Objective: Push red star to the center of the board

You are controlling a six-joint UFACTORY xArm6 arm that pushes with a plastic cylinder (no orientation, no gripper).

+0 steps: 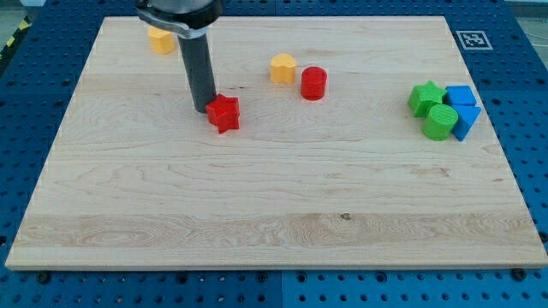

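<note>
The red star lies on the wooden board, left of the board's middle and in its upper half. My tip stands right at the star's upper left side, touching or nearly touching it. The dark rod rises from there to the view's top.
A yellow block sits near the top left, partly behind the rod's mount. A yellow heart-like block and a red cylinder lie right of the star. At the right stand a green star, a green cylinder and two blue blocks.
</note>
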